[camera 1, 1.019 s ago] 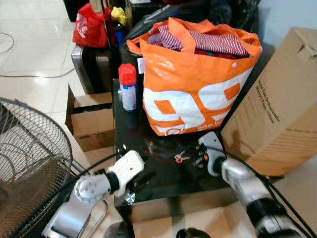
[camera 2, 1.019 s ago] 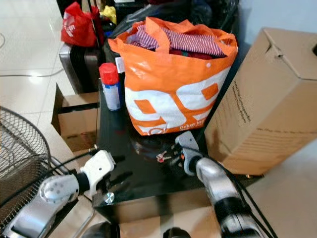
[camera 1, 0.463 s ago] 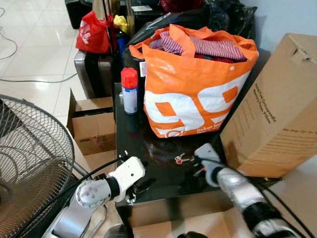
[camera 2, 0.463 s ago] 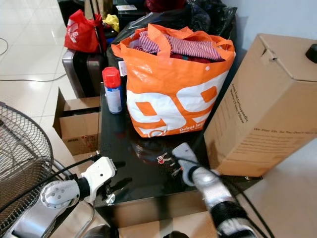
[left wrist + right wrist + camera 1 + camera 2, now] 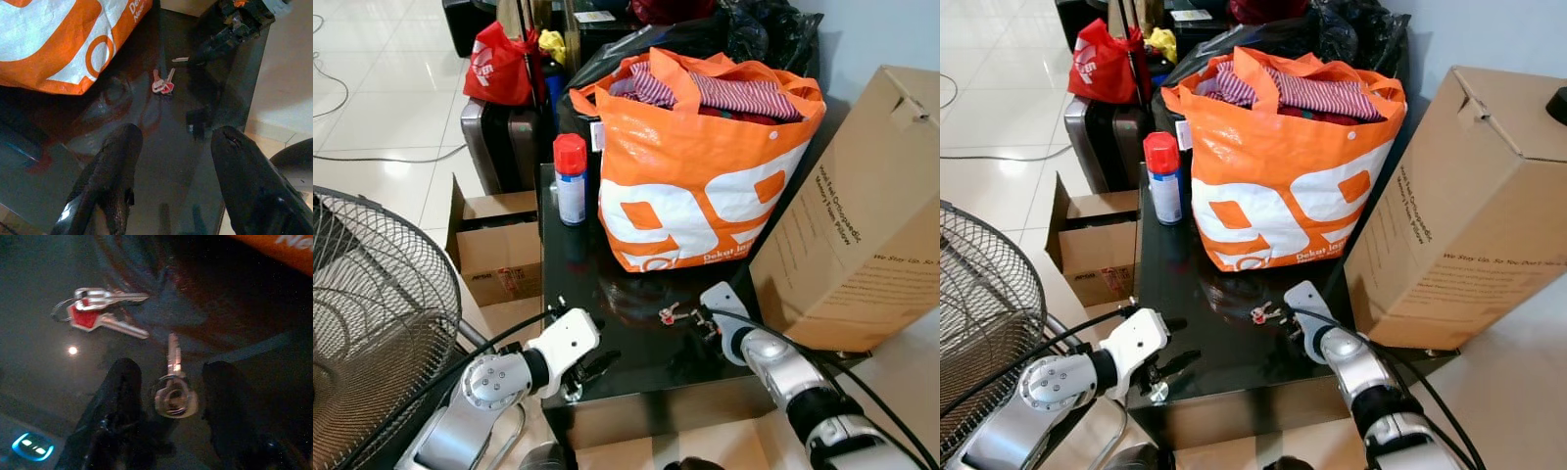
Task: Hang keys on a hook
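A: Keys — small silver bunch w/ red plastic head, flat on glossy black glass tabletop, just in front of big orange-and-white woven shopping bag. Not picked up yet.

B: Count?

A: In the right wrist view, bunch looks like 2 keys on a ring, maybe more, can't tell. Plus 1 separate plain silver key w/ round head, near the bunch, not touching.

B: Right gripper?

A: Right gripper low over tabletop, black fingers parted narrow, straddling the single key's head. Holding nothing.

B: Left?

A: Left gripper at table's front edge, fingers spread wide, empty. Well apart from the keys.

B: Risks?

A: My guess: 1) it closes on the lone key, not the bunch — fingers are lined up on the wrong one, if bunch is the target. 2) Flat metal on slick glass: pinch may skate the key away, or toward the table edge. 3) Bag close behind; a forward push may nudge keys under its base.

B: Hook?

A: None I can spot from here.

B: Other stuff, counted?

A: 1 white spray can w/ red cap beside bag; 1 tall brown cardboard box on robot's right; 1 wire fan guard on its left.
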Motion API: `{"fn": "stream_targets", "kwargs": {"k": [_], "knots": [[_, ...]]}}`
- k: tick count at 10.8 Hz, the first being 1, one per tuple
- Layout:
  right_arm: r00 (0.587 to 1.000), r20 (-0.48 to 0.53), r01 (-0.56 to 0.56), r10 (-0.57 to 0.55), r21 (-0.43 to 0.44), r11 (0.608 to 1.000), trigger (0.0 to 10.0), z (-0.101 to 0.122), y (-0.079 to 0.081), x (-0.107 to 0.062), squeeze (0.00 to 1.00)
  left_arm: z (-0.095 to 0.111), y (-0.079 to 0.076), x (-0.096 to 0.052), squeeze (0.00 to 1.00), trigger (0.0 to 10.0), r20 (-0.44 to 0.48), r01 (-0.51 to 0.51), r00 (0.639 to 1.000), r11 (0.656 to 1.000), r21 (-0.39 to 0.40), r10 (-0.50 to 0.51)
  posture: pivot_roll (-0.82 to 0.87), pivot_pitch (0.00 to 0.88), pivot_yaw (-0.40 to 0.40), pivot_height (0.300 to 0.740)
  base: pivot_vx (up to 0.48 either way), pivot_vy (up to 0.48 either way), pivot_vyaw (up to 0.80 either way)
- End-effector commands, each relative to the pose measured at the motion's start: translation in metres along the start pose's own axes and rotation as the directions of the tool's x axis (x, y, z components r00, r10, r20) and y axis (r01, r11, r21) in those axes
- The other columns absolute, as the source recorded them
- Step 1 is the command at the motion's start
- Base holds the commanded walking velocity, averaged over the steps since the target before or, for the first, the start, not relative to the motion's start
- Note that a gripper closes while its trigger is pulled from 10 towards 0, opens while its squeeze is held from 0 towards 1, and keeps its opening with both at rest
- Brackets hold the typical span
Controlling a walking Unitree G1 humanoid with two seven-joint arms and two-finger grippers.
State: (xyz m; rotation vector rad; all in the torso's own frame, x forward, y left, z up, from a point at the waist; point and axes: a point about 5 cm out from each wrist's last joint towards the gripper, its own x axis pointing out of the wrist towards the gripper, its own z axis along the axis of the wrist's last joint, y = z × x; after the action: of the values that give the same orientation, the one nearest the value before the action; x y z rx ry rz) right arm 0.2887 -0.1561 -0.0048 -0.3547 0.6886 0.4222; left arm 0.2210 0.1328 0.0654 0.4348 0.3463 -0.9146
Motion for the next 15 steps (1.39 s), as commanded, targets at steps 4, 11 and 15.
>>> {"fn": "stream_targets", "kwargs": {"k": [4, 11, 15], "knots": [[0.999, -0.053, 0.017, -0.009, 0.147, 0.989, 10.0, -0.011, 0.0, 0.003, 0.0, 0.004, 0.001, 0.0, 0.0, 10.0, 0.004, 0.005, 1.0, 1.0, 0.012, -0.005, 0.01, 0.058, -0.046, 0.74, 0.0, 0.0, 0.0], [0.996, -0.081, 0.04, -0.023, 0.209, 0.977, 0.0, -0.015, 0.002, 0.005, 0.0, 0.004, 0.002, -0.002, 0.0, 10.0, 0.0, 0.009, 1.0, 1.0, 0.013, -0.009, 0.02, 0.068, -0.049, 0.74, 0.0, 0.0, 0.0], [0.995, -0.096, 0.033, -0.015, 0.196, 0.98, 0.0, -0.016, 0.008, 0.007, 0.0, 0.003, 0.001, -0.002, 0.0, 10.0, -0.005, 0.016, 1.0, 1.0, 0.015, -0.016, 0.02, 0.073, -0.048, 0.74, 0.0, 0.0, 0.0]]}}
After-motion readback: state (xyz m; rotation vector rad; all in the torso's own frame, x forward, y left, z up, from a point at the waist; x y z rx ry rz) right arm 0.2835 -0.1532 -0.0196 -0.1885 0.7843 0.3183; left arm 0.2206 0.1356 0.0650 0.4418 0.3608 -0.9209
